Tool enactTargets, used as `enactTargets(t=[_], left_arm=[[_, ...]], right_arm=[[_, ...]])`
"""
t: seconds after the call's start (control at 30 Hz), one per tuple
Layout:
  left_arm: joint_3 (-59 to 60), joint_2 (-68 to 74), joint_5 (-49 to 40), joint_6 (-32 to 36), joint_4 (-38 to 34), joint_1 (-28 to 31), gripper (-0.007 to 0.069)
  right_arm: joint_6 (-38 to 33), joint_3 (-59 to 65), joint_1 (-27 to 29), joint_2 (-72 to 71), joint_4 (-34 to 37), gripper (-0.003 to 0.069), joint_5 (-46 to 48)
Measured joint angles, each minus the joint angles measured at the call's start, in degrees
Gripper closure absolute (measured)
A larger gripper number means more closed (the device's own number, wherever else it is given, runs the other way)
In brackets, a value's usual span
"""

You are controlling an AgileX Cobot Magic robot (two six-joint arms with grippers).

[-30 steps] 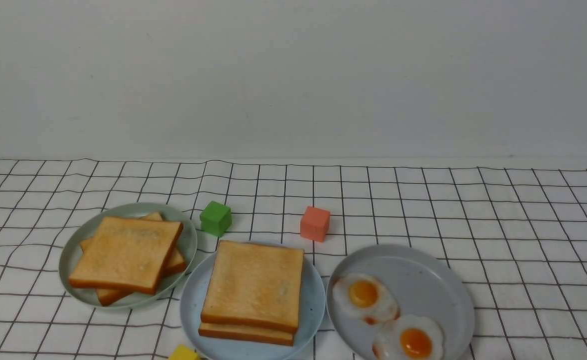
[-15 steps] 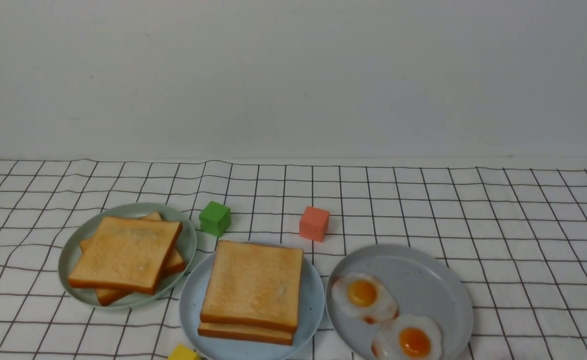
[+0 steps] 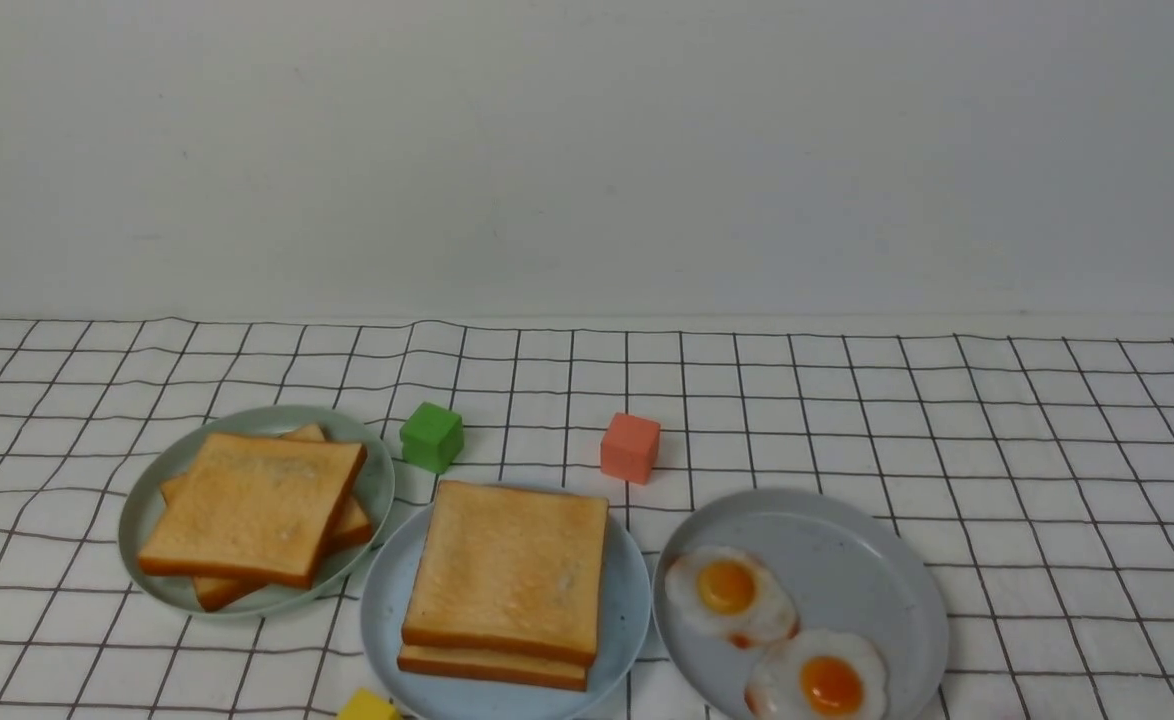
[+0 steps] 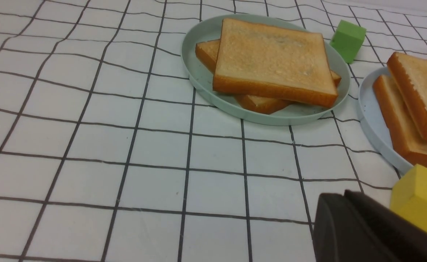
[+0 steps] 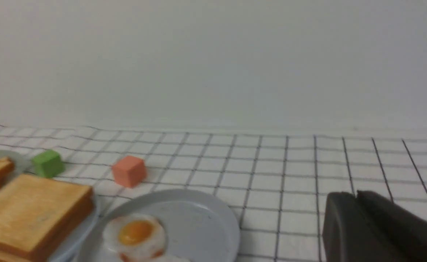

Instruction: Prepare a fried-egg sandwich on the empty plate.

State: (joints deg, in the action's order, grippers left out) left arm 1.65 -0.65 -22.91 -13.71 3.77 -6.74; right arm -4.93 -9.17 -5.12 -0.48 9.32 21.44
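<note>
While both pairs of fingers hang clenched, two toast slices sit stacked on the light-blue plate

Pressed together with nothing between them, the left fingers (image 4: pixel 341 198) hover over the desk (image 3: pixel 797 410). The right fingers (image 5: pixel 347 198) are clenched and bare too, their tips meeting above the gridded surface.

Nearest the left fingers is a yellow cube (image 4: pixel 415 198), just beside the near rim of the light-blue plate (image 3: pixel 382 620). That plate lies between the two pairs of fingers and carries a pair of stacked toast slices (image 3: pixel 512 570), the upper one set slightly back, so a strip of the lower shows on the robot's side. Whether an egg lies between them cannot be told.

Farther out from the left fingers, beyond a stretch of desk, rests the pale green plate (image 3: pixel 140 520). It bears a looser toast pile (image 3: pixel 257 505), its top slice turned across what lies beneath.

Out from the right fingers, toward the left arm's side, comes the grey plate (image 3: pixel 877 570), near the light-blue one. Two fried eggs (image 3: pixel 730 590) lie on it, white with orange yolks, close together.

Farthest from both pairs of fingers are a green cube (image 3: pixel 432 438), just beside the pale green plate, and a coral-red cube (image 3: pixel 630 448) behind the light-blue plate. Behind everything rises a plain pale wall (image 3: pixel 587 160).
</note>
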Motion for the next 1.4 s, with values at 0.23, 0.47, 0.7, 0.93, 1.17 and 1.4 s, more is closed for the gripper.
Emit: enactTargets(t=[0.23, 0.47, 0.7, 0.93, 1.17, 1.4], left_arm=[[0.0, 0.0, 0.05, 0.0, 0.0, 0.0, 0.0587], [0.0, 0.0, 0.16, 0.0, 0.0, 0.0, 0.0584], [0.0, 0.0, 0.16, 0.0, 0.13, 0.0, 0.0571], [0.0, 0.0, 0.16, 0.0, 0.23, 0.0, 0.0565], [0.0, 0.0, 0.16, 0.0, 0.23, 0.0, 0.0557], [0.0, 0.0, 0.16, 0.0, 0.23, 0.0, 0.0549]], right_arm=[[6.07, 9.7, 2.19, -0.09, -3.1, 0.0582, 2.7], [9.04, 9.92, 2.24, -0.14, -3.63, 0.0575, 1.87], [9.11, 9.92, 2.24, -0.14, -3.74, 0.0566, 1.87], [9.11, 9.92, 2.24, -0.14, -3.74, 0.0557, 1.87], [9.11, 9.92, 2.24, -0.14, -3.74, 0.0549, 1.87], [9.11, 9.92, 2.24, -0.14, -3.74, 0.0543, 1.87]])
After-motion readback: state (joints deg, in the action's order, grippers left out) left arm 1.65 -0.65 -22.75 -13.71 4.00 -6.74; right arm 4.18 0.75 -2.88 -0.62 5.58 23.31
